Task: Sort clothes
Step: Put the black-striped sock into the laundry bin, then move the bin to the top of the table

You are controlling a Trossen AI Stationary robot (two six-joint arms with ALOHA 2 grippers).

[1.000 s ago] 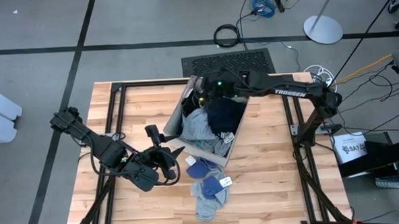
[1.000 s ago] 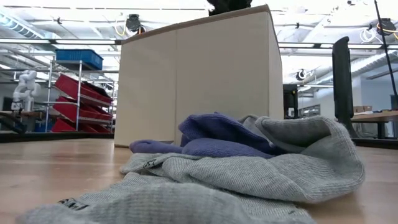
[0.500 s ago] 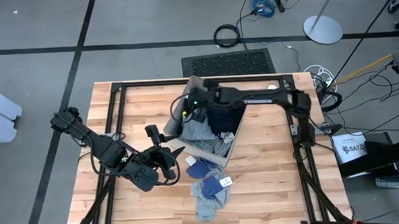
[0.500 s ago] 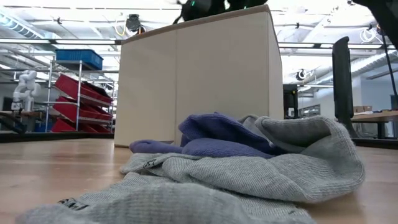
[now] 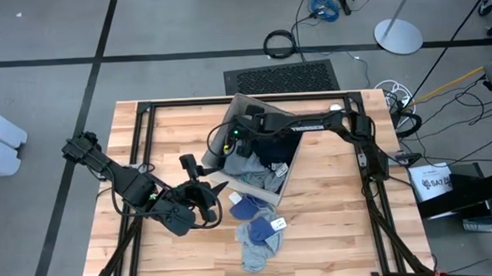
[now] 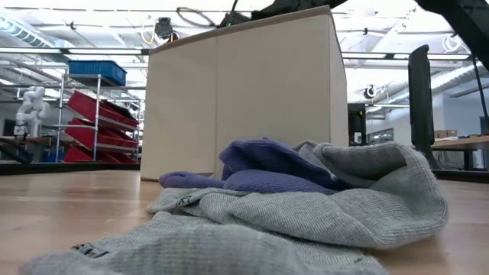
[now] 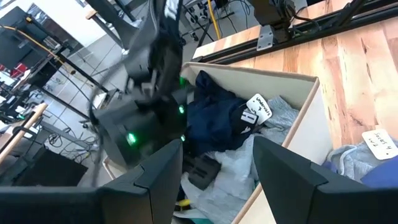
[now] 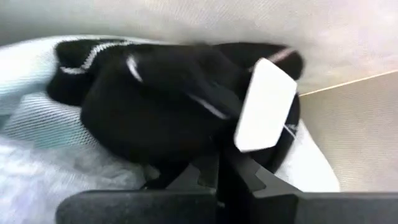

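A beige fabric box (image 5: pixel 290 173) stands mid-table with clothes in it: a navy piece (image 5: pixel 276 149), a pale grey piece (image 5: pixel 242 162) and black white-striped socks (image 8: pixel 155 99) with a white tag (image 8: pixel 264 106). My right gripper (image 8: pixel 221 168) reaches down into the box's left side (image 5: pixel 236 143), shut, with its tips at the socks. On the table near the box lie grey socks with blue parts (image 5: pixel 247 206). My left gripper (image 5: pixel 208 180) hovers open to the left of the box, holding nothing. My right gripper points slanting down into the box, its shut fingertips (image 8: pixel 217 163) right at the near side of the black socks (image 8: pixel 186 134), which lie on the pale clothes. Dark fingers against dark cloth: I cannot tell whether they touch or hold it.
The box walls (image 6: pixel 244 92) stand tall around my right gripper. A black frame rail (image 5: pixel 138 151) runs along the table's edges. Bare wood (image 5: pixel 333 234) lies to the right of the grey socks and at the far left (image 5: pixel 179 124).
My right gripper has come down into the box, moving toward the table's near and left edges, and has tipped more steeply downward. The clothes on the table have stayed put.
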